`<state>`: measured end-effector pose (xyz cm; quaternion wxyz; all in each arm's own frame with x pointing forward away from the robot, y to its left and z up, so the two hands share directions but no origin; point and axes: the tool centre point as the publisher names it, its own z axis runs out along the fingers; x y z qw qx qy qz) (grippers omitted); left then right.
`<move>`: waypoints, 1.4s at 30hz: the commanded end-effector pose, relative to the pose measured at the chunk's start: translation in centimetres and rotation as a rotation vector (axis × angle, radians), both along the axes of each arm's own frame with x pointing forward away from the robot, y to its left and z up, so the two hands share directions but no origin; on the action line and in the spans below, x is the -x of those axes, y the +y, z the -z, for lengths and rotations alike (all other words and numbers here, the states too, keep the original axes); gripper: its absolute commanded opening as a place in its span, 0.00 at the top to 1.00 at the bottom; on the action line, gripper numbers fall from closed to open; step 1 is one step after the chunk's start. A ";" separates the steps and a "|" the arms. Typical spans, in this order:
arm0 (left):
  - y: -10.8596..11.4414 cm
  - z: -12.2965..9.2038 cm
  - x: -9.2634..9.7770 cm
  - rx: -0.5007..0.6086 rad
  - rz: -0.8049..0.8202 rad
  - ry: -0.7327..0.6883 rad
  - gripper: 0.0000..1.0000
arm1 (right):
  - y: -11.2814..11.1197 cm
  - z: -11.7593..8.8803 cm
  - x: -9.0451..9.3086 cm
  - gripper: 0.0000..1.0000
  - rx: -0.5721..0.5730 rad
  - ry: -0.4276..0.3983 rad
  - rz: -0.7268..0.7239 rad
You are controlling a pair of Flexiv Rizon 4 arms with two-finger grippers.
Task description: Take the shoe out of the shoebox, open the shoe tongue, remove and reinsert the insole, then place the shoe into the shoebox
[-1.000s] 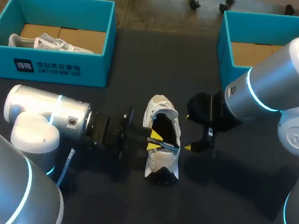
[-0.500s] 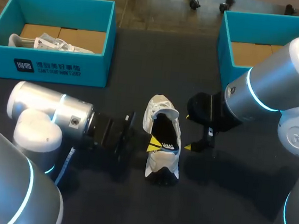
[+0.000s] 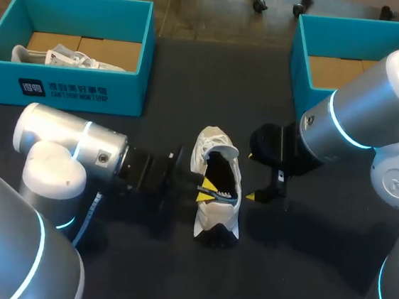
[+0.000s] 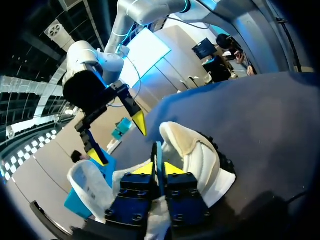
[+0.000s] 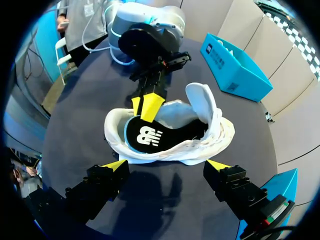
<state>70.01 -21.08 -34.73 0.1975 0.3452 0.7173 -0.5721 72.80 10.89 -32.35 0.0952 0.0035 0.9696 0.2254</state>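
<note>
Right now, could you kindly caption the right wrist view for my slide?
Left gripper pinches the insole inside the white shoe; open right gripper hovers beside it.

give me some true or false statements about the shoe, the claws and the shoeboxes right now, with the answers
The white shoe lies on the table, not in a shoebox. True.
The right claw is shut on the shoe. False: it is open beside the shoe, holding nothing.
The left claw pinches the black insole. True.
The left shoebox is empty. False: another shoe lies in it.
</note>
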 end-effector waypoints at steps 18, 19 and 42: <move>0.1 -0.6 1.3 0.016 0.001 0.002 1.00 | 0.1 0.1 0.1 0.00 0.002 -0.003 0.003; 0.1 -0.6 1.3 0.015 0.001 0.002 1.00 | 0.1 0.1 0.1 0.00 0.002 -0.003 0.003; 1.5 -3.5 0.2 -0.055 0.004 -0.018 0.55 | 0.1 0.1 0.1 0.00 0.002 -0.003 0.003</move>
